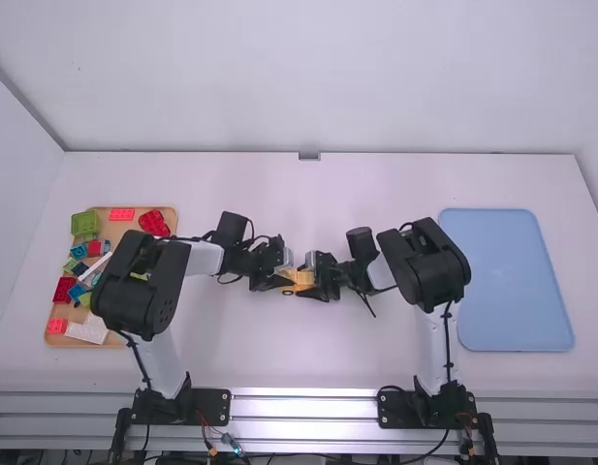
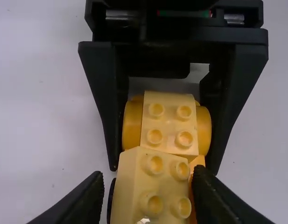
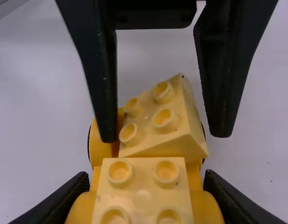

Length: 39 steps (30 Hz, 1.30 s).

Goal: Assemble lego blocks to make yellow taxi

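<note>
Near the middle of the table in the high view, my left gripper [image 1: 276, 276] and right gripper [image 1: 320, 275] face each other over a yellow lego car [image 1: 301, 280]. The right gripper [image 3: 146, 196] is shut on the car's sides, around a studded block [image 3: 143, 189] and rounded orange parts. Towards the car's other end a second yellow studded block [image 2: 151, 186] sits tilted and turned on top. My left gripper [image 2: 146, 191] stands open around it, one finger close to its side, a gap at the other. Whether its studs are engaged underneath is hidden.
On the left, a wooden tray [image 1: 111, 228] carries red, green, blue and white blocks, partly covered by the left arm. A blue tray [image 1: 512, 281] lies on the right, beside the right arm. Bare table [image 1: 269, 358] stretches between the arms.
</note>
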Each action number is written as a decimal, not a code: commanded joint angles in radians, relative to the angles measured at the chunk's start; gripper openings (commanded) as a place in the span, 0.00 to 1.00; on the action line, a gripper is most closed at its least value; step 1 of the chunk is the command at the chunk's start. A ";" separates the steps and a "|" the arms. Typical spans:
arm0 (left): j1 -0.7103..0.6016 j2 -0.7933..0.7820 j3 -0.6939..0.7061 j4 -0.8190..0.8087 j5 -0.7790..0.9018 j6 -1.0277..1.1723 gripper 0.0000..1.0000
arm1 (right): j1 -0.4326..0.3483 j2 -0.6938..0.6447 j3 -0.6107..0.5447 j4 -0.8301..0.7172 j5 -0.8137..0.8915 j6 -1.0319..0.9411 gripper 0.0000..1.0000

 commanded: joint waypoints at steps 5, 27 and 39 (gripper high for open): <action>-0.008 -0.019 -0.014 -0.004 -0.002 -0.002 0.38 | -0.003 0.020 0.004 -0.004 0.008 0.006 0.58; -0.009 -0.064 0.032 -0.166 0.026 -0.078 0.41 | -0.003 0.020 0.004 -0.007 0.008 0.006 0.58; -0.013 -0.064 0.027 -0.163 0.022 0.004 0.46 | -0.003 0.020 0.004 -0.008 0.008 0.006 0.58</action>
